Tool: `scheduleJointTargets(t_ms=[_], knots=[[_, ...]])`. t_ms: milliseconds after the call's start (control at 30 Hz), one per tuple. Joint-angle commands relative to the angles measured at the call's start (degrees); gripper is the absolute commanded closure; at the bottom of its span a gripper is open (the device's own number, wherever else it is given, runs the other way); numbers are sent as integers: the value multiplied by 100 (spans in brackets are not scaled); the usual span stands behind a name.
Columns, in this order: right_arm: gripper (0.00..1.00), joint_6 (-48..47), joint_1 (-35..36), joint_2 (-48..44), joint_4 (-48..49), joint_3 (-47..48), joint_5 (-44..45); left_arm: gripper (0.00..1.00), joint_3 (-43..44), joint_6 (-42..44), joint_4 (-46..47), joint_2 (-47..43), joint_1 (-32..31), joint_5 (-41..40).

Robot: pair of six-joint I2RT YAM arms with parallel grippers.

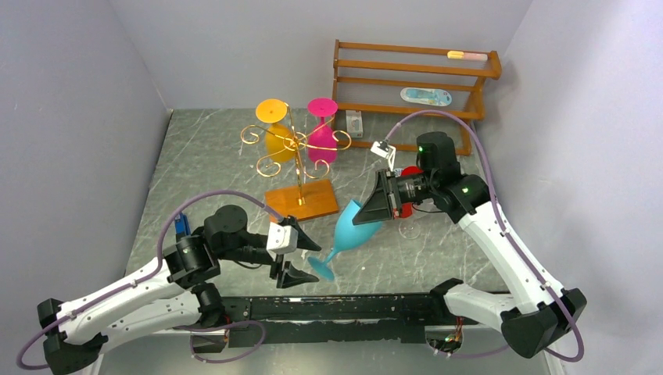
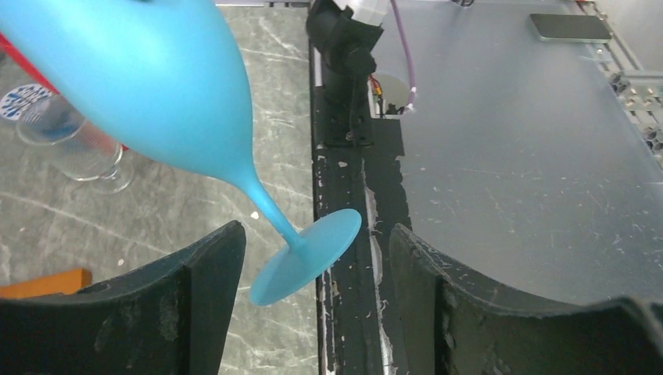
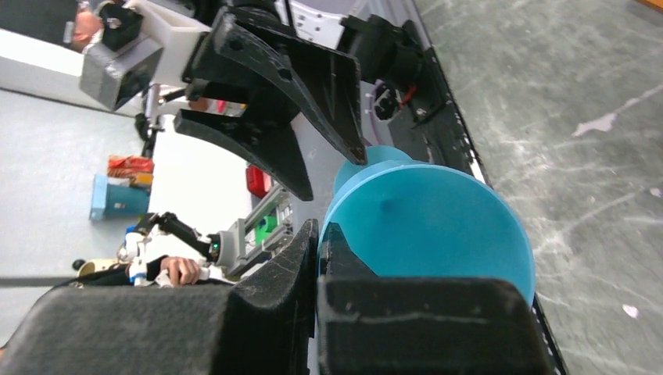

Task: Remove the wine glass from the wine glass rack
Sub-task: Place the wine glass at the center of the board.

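Left gripper (image 1: 311, 262), held high, gapes around wine glass (image 1: 350, 228) foot; right gripper (image 1: 366, 212) pinches rim

Grey table (image 1: 203, 164) (marbled): wine glass rack (image 1: 301, 201), shelf (image 1: 414, 69)

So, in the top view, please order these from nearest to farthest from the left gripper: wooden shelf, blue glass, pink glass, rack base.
1. Blue glass, foot between the jaws of the left gripper.
2. Rack base, just beyond it.
3. Pink glass, on the rack.
4. Wooden shelf, far back right.
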Motion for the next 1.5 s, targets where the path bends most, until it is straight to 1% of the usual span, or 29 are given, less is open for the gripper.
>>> scheduleJointTargets(t_ms=[0,33,67,100,200,267,333,367,400,533,600,700,867,1067,1133,1233,1300,1400,1467], knots=[[100,-524,22,81,-898,294,790,27,115,-60,-210,-129,23,-608],[100,-591,36,95,-1046,325,1005,26,97,-109,-196,-151,23,-761],[100,-627,31,93,-1184,360,1299,21,81,-168,-197,-201,26,-937],[100,-654,45,93,-1313,392,1595,18,59,-232,-195,-246,23,-1107],[100,-747,89,54,-1628,468,2471,15,-40,-316,-131,-424,26,-1491],[100,-702,119,-30,-1622,417,2802,14,-113,-348,-87,-550,26,-1789],[100,-631,213,-127,-1495,337,3106,13,-177,-589,-51,-641,28,-2046],[100,-577,284,-172,-1466,309,3354,5,-198,-649,-23,-680,26,-2169],[100,-519,363,-217,-1465,296,3677,4,-217,-720,-5,-699,25,-2306],[100,-246,656,-604,-1280,121,5155,3,-352,-930,76,-759,22,-2543],[100,-173,755,-797,-1123,33,5416,3,-451,-1094,133,-791,25,-2643],[100,-150,928,-781,-1106,1,5840,3,-525,-1423,149,-812,27,-2928],[100,-149,1304,-562,-1342,-116,6479,3,-409,-1423,-11,-789,23,-3123],[100,229,2214,-457,-1447,-283,7777,3,-240,-1338,-318,-799,20,-3367],[100,319,2515,-383,-1475,-305,8170,3,-234,-1418,-380,-833,27,-3429],[100,491,2832,-204,-1441,-400,8812,3,-230,-1609,-547,-858,22,-3737],[100,667,2894,-143,-1234,-623,8960,3,-223,-1635,-720,-839,27,-3881],[100,855,2907,-176,-690,-1004,8771,3,-157,-1773,-967,-806,26,-4161],[100,1055,2911,-258,-432,-1218,8841,3,-138,-1856,-1068,-826,28,-4314]])
